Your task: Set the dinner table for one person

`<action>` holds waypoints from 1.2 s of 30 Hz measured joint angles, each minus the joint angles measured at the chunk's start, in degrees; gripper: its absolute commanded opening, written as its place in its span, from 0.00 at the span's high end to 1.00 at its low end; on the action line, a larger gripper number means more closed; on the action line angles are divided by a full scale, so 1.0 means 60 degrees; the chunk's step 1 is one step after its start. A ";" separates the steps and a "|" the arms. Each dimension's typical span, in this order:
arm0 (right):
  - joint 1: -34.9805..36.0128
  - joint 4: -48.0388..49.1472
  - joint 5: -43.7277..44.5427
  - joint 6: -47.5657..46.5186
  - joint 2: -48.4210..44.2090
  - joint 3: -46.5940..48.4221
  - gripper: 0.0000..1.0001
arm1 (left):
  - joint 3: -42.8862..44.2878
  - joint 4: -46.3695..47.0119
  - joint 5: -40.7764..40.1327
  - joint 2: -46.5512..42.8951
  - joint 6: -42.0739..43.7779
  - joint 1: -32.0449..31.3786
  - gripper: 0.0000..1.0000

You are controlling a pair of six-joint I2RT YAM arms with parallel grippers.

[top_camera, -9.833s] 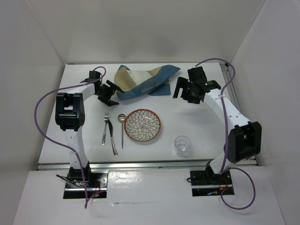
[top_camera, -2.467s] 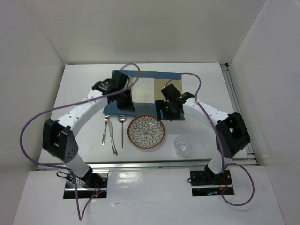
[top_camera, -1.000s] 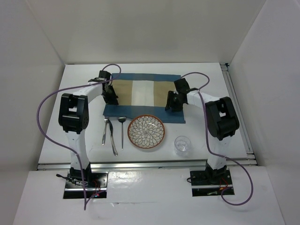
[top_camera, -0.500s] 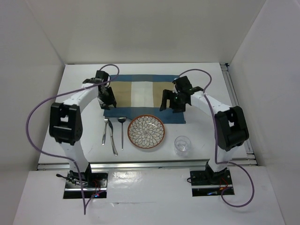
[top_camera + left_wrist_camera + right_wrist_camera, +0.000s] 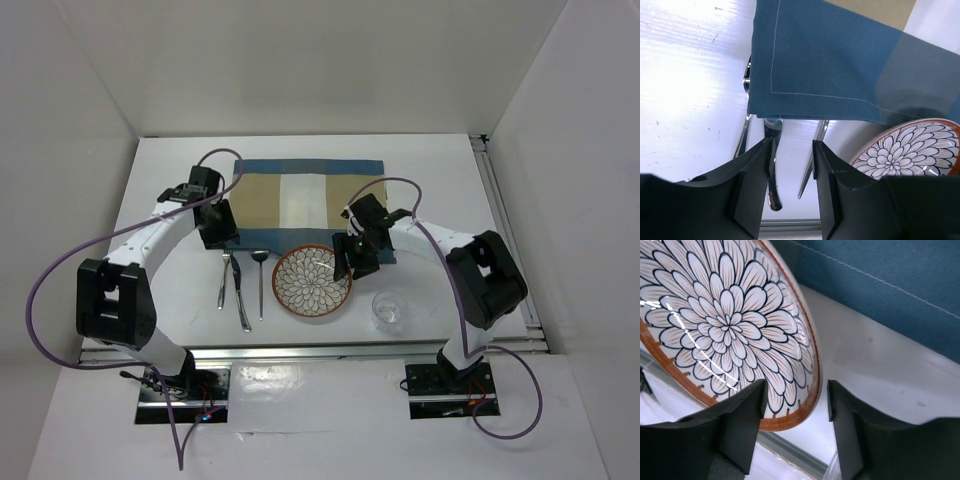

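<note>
A blue-and-tan striped placemat (image 5: pixel 305 195) lies flat at the back of the white dinner table (image 5: pixel 440 190). Its near edge reaches a flower-patterned plate (image 5: pixel 312 280) and the tops of a fork (image 5: pixel 224 280), knife (image 5: pixel 240 295) and spoon (image 5: pixel 260 285). My left gripper (image 5: pixel 218 232) hovers open over the mat's near-left corner, above the knife (image 5: pixel 771 165), with nothing between its fingers. My right gripper (image 5: pixel 350 258) is open, and the plate's (image 5: pixel 725 325) right rim sits in the gap between its jaws.
A clear glass (image 5: pixel 389 308) stands to the right of the plate, near the front metal rail (image 5: pixel 300 350). White walls enclose the table on three sides. Purple cables loop off both arms.
Both grippers let go of the spread placemat and pulled toward the near side. The left one now sits by the cutlery tops, and the right one came down to the plate's right rim.
</note>
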 measured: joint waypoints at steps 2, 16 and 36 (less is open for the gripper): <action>0.0025 0.0066 -0.0138 -0.0051 0.0040 -0.0051 0.51 | -0.0036 -0.0022 -0.0007 -0.0029 0.0000 0.0000 0.48; 0.0076 -0.0514 -0.0878 -0.0109 0.0186 0.0623 1.00 | 0.0459 -0.0532 -0.0018 -0.0277 0.0011 0.0066 0.45; -0.2426 -0.0732 -0.1399 0.1333 0.3319 0.6568 1.00 | 0.1191 -0.1282 0.1005 -0.1719 0.0015 0.0834 0.45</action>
